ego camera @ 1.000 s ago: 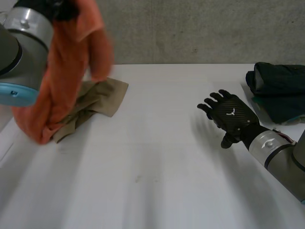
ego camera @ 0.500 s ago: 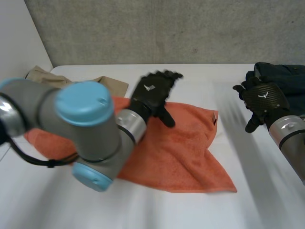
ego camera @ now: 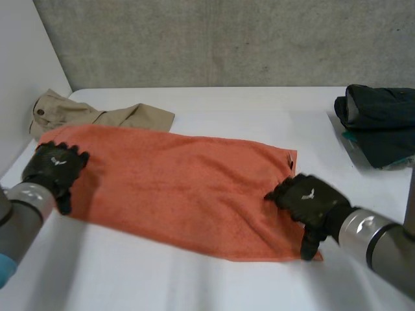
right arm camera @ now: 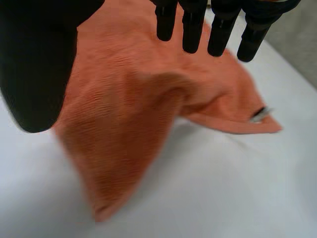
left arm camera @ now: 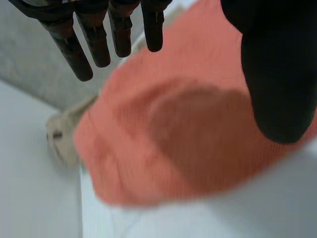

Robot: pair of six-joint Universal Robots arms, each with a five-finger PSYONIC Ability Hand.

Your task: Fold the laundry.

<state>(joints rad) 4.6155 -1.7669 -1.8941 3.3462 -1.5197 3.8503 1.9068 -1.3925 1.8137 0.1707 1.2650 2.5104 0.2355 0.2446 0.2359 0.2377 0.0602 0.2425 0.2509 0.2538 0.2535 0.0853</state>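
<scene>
Head view: an orange towel lies spread on the white bench, the left hand at its left end, the right hand at its right end. A beige garment lies just behind the towel and dark clothes well to its right.

Left wrist view: straight fingers, thumb apart, over the towel's edge.

Right wrist view: fingers straight and spread, with the towel under the palm.

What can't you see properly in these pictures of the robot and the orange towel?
Dark folded clothes: head view, cut off by the picture's edge.
Beige crumpled garment: head view, its near part lies under the orange terry towel; blurred in the left wrist view.
Small tag at the towel's corner: head view, too small to read.
</scene>
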